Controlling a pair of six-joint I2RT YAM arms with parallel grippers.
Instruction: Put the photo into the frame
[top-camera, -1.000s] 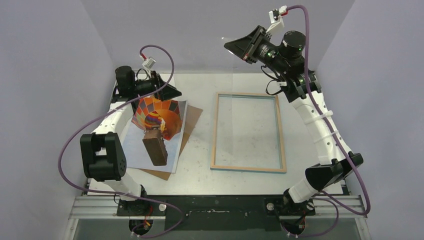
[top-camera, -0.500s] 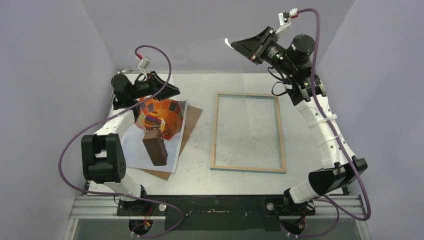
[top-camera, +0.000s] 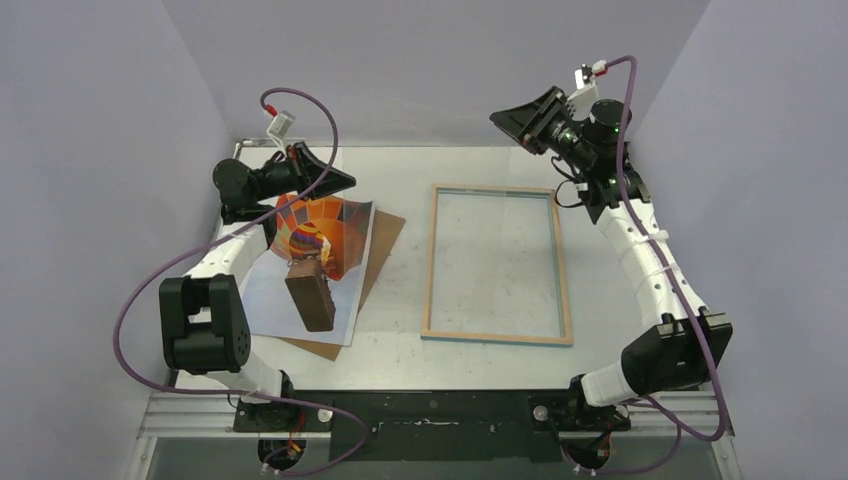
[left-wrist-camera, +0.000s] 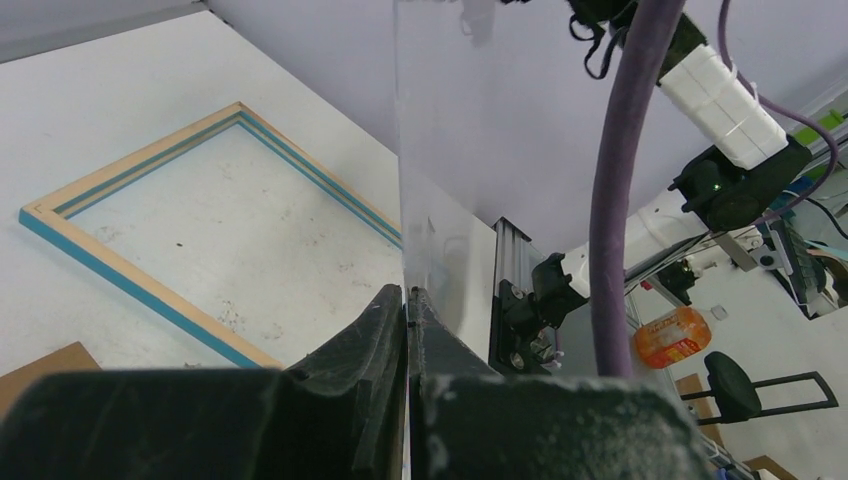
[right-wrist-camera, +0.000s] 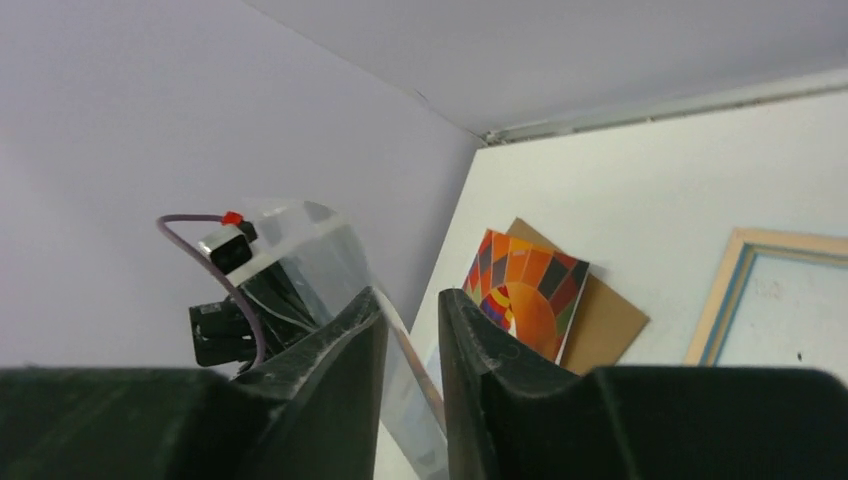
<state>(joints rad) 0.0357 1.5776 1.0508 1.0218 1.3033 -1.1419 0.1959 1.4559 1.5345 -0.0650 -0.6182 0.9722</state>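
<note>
While photo (top-camera: 345, 240) lies near-left on board (top-camera: 388, 232), well apart from frame (top-camera: 496, 338) on the right, my left pincer (left-wrist-camera: 406, 295) behind it is clamped on clear sheet (left-wrist-camera: 440, 150). Farther back, right pincer (right-wrist-camera: 410, 300) has jaws slightly parted at the sheet's other edge. Risk: with a one-sided hold the sheet droops and knocks photo.

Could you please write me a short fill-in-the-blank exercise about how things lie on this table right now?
1. The photo shows a hot-air ____ and lies on the brown backing board.
2. In the top view, the photo lies to the ____ of the frame.
3. In the left wrist view, the frame's pale wood is edged with a ____ strip.
Missing words: balloon; left; blue.
</note>
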